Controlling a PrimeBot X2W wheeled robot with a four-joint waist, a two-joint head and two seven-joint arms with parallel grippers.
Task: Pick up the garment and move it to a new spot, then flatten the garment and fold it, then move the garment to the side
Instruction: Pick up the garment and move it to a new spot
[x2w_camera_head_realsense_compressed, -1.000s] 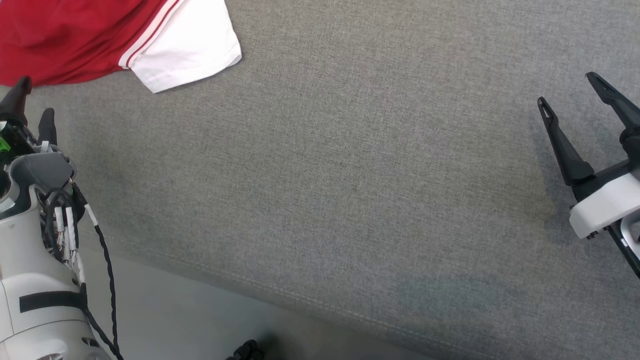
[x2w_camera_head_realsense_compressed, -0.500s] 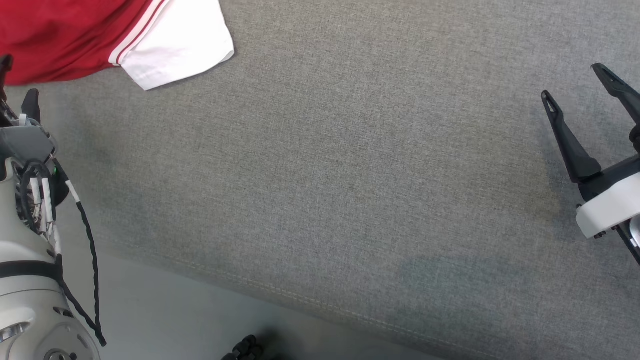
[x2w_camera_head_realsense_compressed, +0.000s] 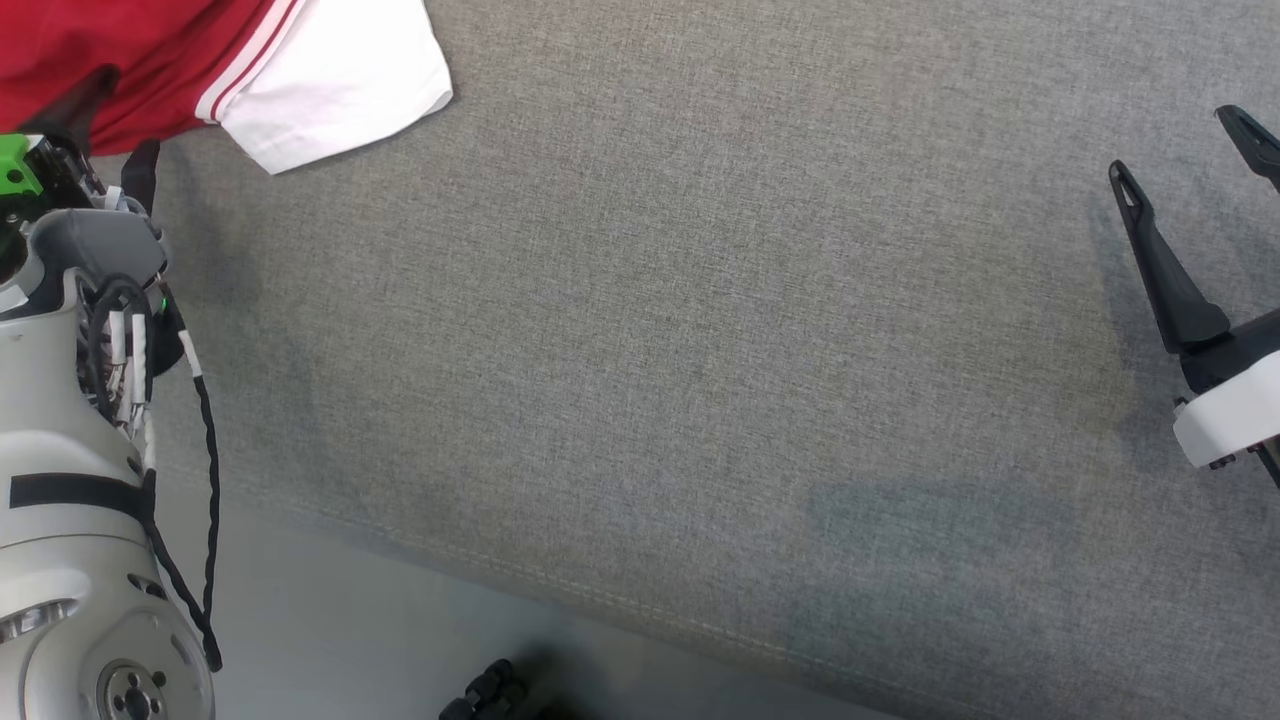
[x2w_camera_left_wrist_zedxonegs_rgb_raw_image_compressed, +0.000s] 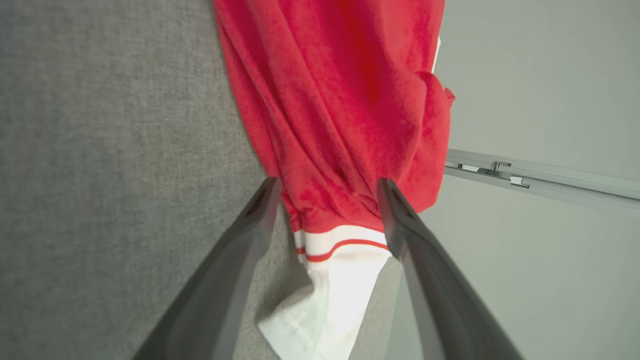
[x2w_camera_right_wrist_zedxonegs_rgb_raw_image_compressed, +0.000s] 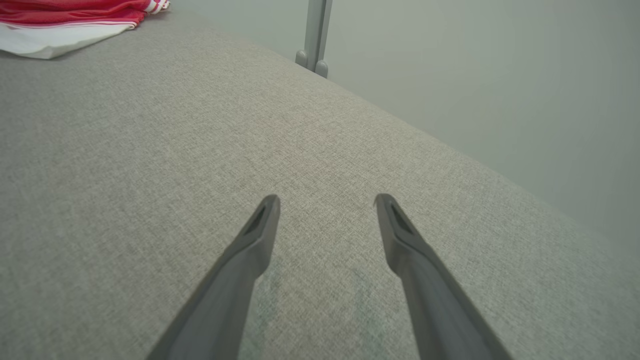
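The garment (x2w_camera_head_realsense_compressed: 330, 80) is red with a white sleeve and red-striped trim, bunched at the far left of the grey cushion (x2w_camera_head_realsense_compressed: 700, 350). My left gripper (x2w_camera_head_realsense_compressed: 105, 135) reaches over its near edge. In the left wrist view the left gripper (x2w_camera_left_wrist_zedxonegs_rgb_raw_image_compressed: 328, 187) is open, and the garment (x2w_camera_left_wrist_zedxonegs_rgb_raw_image_compressed: 340, 100) lies between the two fingers where the red cloth meets the white cuff. Part of the cloth hangs past the cushion's edge there. My right gripper (x2w_camera_head_realsense_compressed: 1175, 145) is open over bare cushion at the far right, well away from the garment (x2w_camera_right_wrist_zedxonegs_rgb_raw_image_compressed: 65, 20). The right gripper (x2w_camera_right_wrist_zedxonegs_rgb_raw_image_compressed: 327, 200) holds nothing.
The cushion's stitched front edge (x2w_camera_head_realsense_compressed: 600, 600) runs diagonally, with pale floor (x2w_camera_head_realsense_compressed: 350, 640) below it. A small dark object (x2w_camera_head_realsense_compressed: 490, 690) lies on the floor at the bottom. A metal rail (x2w_camera_left_wrist_zedxonegs_rgb_raw_image_compressed: 540, 177) crosses beyond the garment, and a grey post (x2w_camera_right_wrist_zedxonegs_rgb_raw_image_compressed: 315, 35) stands behind the cushion.
The camera has shifted slightly. My left gripper has moved forward from just short of the garment's edge to over the red cloth. Both grippers stay open.
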